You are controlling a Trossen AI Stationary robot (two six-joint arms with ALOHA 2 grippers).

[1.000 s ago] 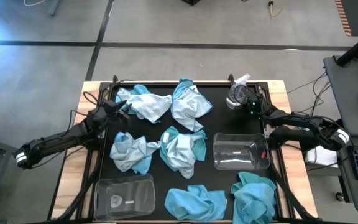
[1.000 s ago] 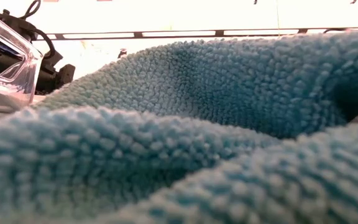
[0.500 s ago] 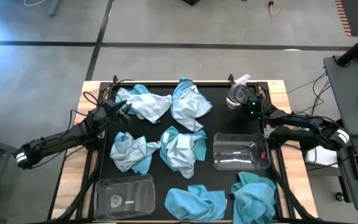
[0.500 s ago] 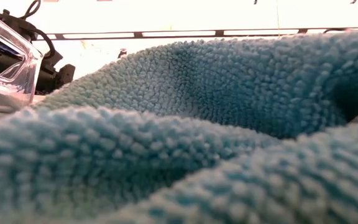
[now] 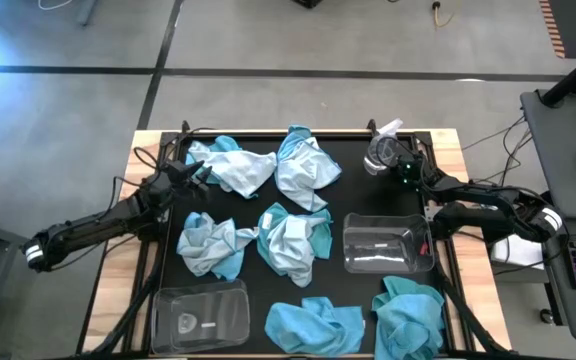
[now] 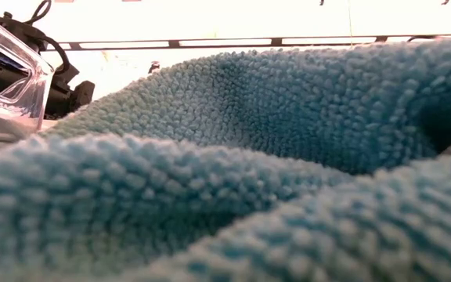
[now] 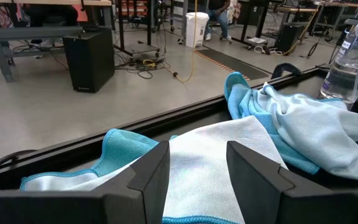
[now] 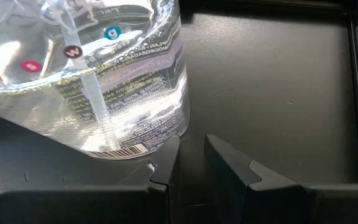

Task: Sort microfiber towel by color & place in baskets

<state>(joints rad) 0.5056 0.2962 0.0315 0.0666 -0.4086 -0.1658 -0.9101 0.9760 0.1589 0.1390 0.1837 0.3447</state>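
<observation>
So here's where I'm at: my left gripper (image 5: 196, 172) is at the far left side of the table (image 5: 118, 290), jaws spread open with nothing in them, sitting right at the edge of the pale whitish towel (image 7: 210, 155) in the far left corner. From my left wrist I can see that pale cloth showing between the jaws, a strip of turquoise poking out beside it, and another rumpled light blue towel (image 7: 309, 127) just past it.

My right gripper (image 8: 191, 158) is over at the far right corner beside the clear spray bottle (image 5: 381, 152). Those jaws are only a narrow gap apart and not holding anything; the bottle's base sits just next to one finger (image 8: 166, 163).

Towels are all over the black mat (image 5: 363, 200): a mixed pale and turquoise clump (image 5: 212, 245) left of centre, another (image 5: 296, 240) in the middle, and two bright turquoise ones (image 5: 313, 325) along the near edge, the second (image 5: 408, 312) right in front of the right basket.

The baskets: one clear bin (image 5: 199, 315) at the near left corner, the other (image 5: 388, 243) right of centre. No towel in either.

Low camera is basically buried in turquoise towel (image 6: 272, 157), with a corner of clear bin (image 6: 10, 74) showing.
</observation>
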